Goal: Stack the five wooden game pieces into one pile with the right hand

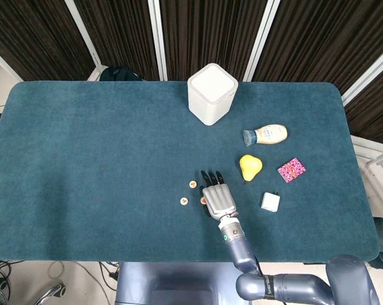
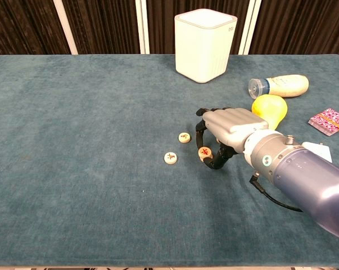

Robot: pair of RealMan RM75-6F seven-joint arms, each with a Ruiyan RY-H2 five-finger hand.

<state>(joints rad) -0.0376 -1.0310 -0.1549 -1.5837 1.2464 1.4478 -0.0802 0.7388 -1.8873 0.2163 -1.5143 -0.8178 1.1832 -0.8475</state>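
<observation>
Dark curtains hang behind a big blue-green table [image 1: 102, 146].

From the head camera, looking down, the right hand [image 1: 218, 198] sits palm down near the middle of the table, with its dark fingers pointing to 12 o'clock. Two round wooden game pieces lie bare at its 9 o'clock side: the upper piece [image 1: 193, 184] near the fingertips and the lower piece [image 1: 184, 202] a bit further out. A third piece [image 1: 202, 201] peeks out, touching the hand's edge. A white box [image 1: 211, 93] stands far off at 12 o'clock. At about 2 o'clock from the hand lie a yellow pear [image 1: 249, 167], a bottle [image 1: 265, 134] on its side and a pink card [image 1: 291, 169]. A small white block [image 1: 270, 202] rests at 3 o'clock.

From the chest camera, the right hand [image 2: 228, 132] is curled over, its fingers bent down. Between the thumb and a finger it pinches one wooden piece [image 2: 204, 152] with a red mark, at or just above the cloth. Two more pieces [image 2: 184, 137] [image 2: 170, 157] lie apart at its 9 o'clock side. The other pieces are hidden, so I cannot tell where they are.

The left hand shows in neither camera.
</observation>
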